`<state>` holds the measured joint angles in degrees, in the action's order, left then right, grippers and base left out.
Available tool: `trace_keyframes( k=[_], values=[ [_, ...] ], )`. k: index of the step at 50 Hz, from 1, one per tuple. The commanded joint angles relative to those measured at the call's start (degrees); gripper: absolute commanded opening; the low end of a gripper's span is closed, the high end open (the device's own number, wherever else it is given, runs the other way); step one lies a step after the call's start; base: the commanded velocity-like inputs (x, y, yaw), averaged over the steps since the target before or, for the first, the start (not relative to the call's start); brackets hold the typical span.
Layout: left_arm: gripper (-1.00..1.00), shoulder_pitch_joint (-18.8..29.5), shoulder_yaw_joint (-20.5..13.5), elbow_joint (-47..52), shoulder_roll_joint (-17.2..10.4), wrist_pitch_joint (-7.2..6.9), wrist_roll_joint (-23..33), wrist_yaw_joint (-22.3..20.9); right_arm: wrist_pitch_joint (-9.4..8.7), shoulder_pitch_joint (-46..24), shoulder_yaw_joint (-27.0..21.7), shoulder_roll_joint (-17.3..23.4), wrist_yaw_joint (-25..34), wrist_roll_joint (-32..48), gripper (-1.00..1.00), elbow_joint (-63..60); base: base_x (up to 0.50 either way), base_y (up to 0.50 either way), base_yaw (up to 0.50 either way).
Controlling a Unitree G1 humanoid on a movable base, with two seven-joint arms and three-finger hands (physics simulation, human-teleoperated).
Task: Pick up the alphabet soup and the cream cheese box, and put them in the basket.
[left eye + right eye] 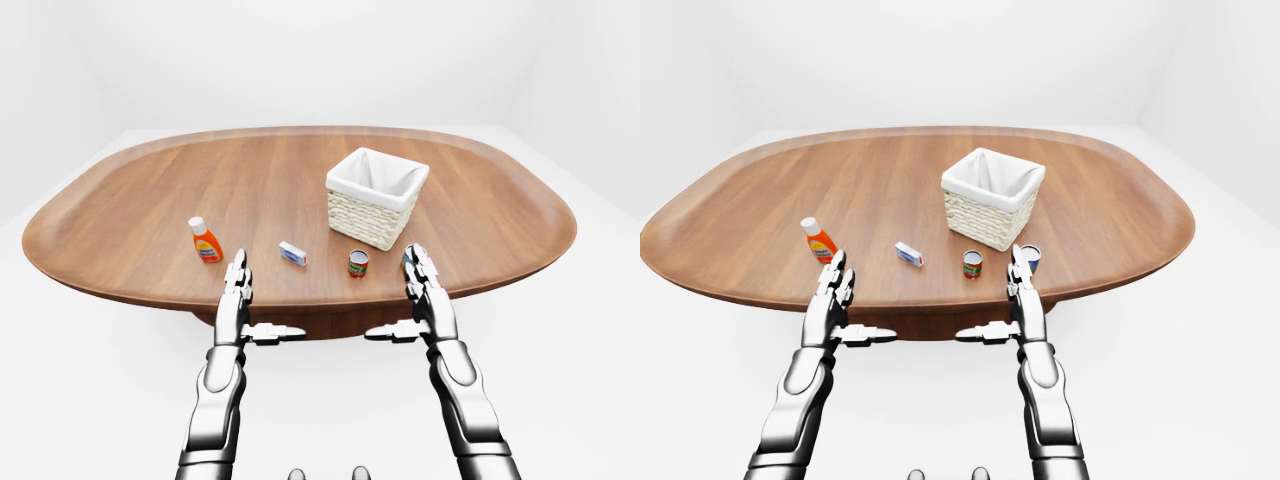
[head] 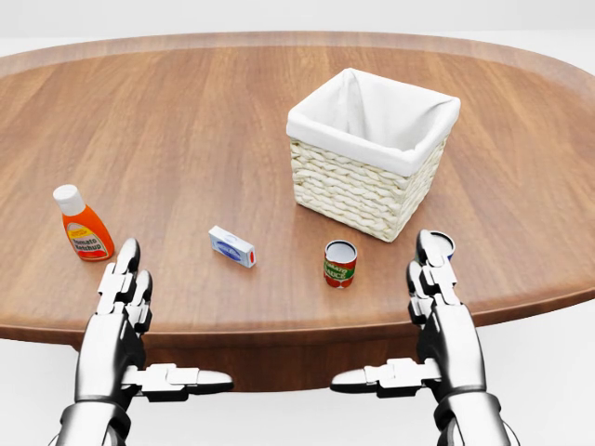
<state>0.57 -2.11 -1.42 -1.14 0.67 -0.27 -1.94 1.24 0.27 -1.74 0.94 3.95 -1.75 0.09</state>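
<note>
The small white-and-blue cream cheese box (image 2: 231, 246) lies flat on the wooden table (image 2: 186, 121), up and to the right of my left hand (image 2: 127, 279). A red-labelled can (image 2: 340, 263) stands upright below the wicker basket (image 2: 353, 190), which has a white liner. A second can with a blue label (image 1: 1031, 258) stands right of it, mostly hidden behind my right fingertips (image 2: 433, 251) in the head view. I cannot read which can is the alphabet soup. My right hand (image 2: 429, 269) and my left hand are both open, fingers straight, thumbs pointing inward, at the table's near edge. Neither holds anything.
An orange ketchup bottle (image 2: 82, 225) with a white cap stands near the table's left side, just above my left hand. The table's rounded lower edge (image 2: 279, 325) runs under both hands. White floor and walls surround the table.
</note>
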Motion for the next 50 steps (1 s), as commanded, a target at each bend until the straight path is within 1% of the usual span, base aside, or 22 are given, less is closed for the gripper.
trace_keyframes(
  k=[1,2,3,4,6,7,11,12,15,17,21,33,34,39,41,42,43,44,45,47,49,50],
  values=[
    [1.0,-0.1,0.1,0.6,0.1,-0.46,0.1,0.1,-0.39,-0.1,-0.2,0.0,-0.1,-0.2,1.0,-0.1,0.0,0.0,0.0],
    [1.0,0.0,0.1,0.0,0.0,-0.01,0.1,0.1,0.09,-0.3,-0.2,0.1,0.0,-0.3,1.0,0.6,0.0,0.0,0.0],
    [1.0,0.2,0.0,-0.7,0.0,0.52,0.0,0.0,-0.43,-0.3,-0.2,0.0,0.0,-0.4,1.0,0.3,0.0,-0.38,0.0],
    [1.0,0.2,-0.1,-0.7,0.0,0.55,0.0,0.0,-0.33,-0.3,-0.2,0.0,0.0,-0.4,1.0,0.4,0.0,-0.38,0.0],
    [1.0,0.1,0.0,-0.2,0.0,0.23,0.0,0.0,-0.31,-0.2,-0.2,0.0,0.0,-0.5,1.0,0.3,0.0,-0.38,0.0],
    [1.0,0.1,0.0,-0.2,0.0,0.18,0.0,0.0,-0.64,-0.1,-0.2,0.0,-0.1,-0.5,1.0,-0.1,0.0,-0.38,0.0],
    [1.0,0.1,0.0,-0.2,0.0,0.17,0.0,0.0,-0.34,-0.2,-0.2,0.0,-0.1,-0.5,1.0,0.3,0.0,-0.38,0.0],
    [1.0,0.1,0.0,-0.2,0.0,0.15,0.0,0.0,0.0,-0.3,-0.2,0.0,0.0,-0.5,1.0,0.8,0.0,-0.38,0.0],
    [1.0,0.1,0.0,-0.2,0.0,0.16,0.0,0.0,-0.67,-0.1,-0.1,0.0,-0.1,-0.5,1.0,-0.1,0.0,-0.38,0.0],
    [1.0,0.1,0.0,-0.2,0.0,0.18,0.0,0.0,-0.22,-0.3,-0.2,0.0,0.0,-0.6,1.0,0.5,0.0,-0.38,0.0],
    [1.0,0.1,0.0,-0.2,0.0,0.19,0.1,0.0,-0.61,-0.2,-0.2,0.0,-0.1,-0.6,1.0,0.1,0.0,-0.38,0.0],
    [1.0,0.1,0.0,-0.2,0.0,0.17,0.0,0.0,-0.57,-0.2,-0.1,0.0,-0.2,-0.3,1.0,0.0,0.0,-0.37,0.0],
    [1.0,0.1,0.0,-0.2,0.0,0.16,0.0,0.0,-0.28,-0.3,-0.1,0.0,-0.3,-0.2,1.0,0.4,0.0,-0.27,0.0],
    [1.0,0.1,0.0,-0.2,0.0,0.17,0.0,0.0,-0.33,-0.3,-0.2,0.0,-0.6,0.0,1.0,0.4,0.0,-0.14,0.0],
    [1.0,0.1,0.0,-0.1,0.0,0.14,0.0,0.0,-0.12,-0.5,-0.1,0.0,-1.2,0.6,1.0,0.6,0.0,0.0,0.0],
    [1.0,0.1,0.0,-0.2,0.0,0.14,0.0,0.0,0.41,-0.6,-0.1,0.0,-1.9,1.4,1.0,1.2,0.0,0.0,0.0],
    [1.0,0.1,0.0,-0.1,0.0,0.13,0.1,0.0,0.53,-0.6,-0.1,0.0,-2.0,1.5,1.0,1.2,0.0,0.0,0.0],
    [1.0,0.0,0.0,-0.2,0.0,0.28,0.2,0.1,0.76,-0.7,-0.1,0.0,-2.2,1.6,1.0,1.6,0.0,0.0,0.0],
    [1.0,0.0,0.0,-0.3,0.0,0.34,0.2,0.0,0.55,-0.8,-0.2,0.0,-2.9,2.1,1.0,1.6,0.0,0.0,0.0],
    [1.0,0.1,0.0,-0.5,0.0,0.41,0.2,0.0,1.13,-1.2,-0.5,0.0,-3.8,2.3,1.0,2.3,0.0,0.0,0.0],
    [1.0,0.4,0.0,-1.4,-0.1,0.97,0.3,-0.1,1.62,-1.6,-0.9,0.0,-5.4,3.0,1.0,2.8,0.0,0.0,0.0],
    [1.0,0.4,0.0,-1.3,-0.1,0.87,0.3,0.0,1.83,-1.8,-1.0,0.1,-5.6,2.9,1.0,3.2,0.0,0.0,0.0]
  ],
)
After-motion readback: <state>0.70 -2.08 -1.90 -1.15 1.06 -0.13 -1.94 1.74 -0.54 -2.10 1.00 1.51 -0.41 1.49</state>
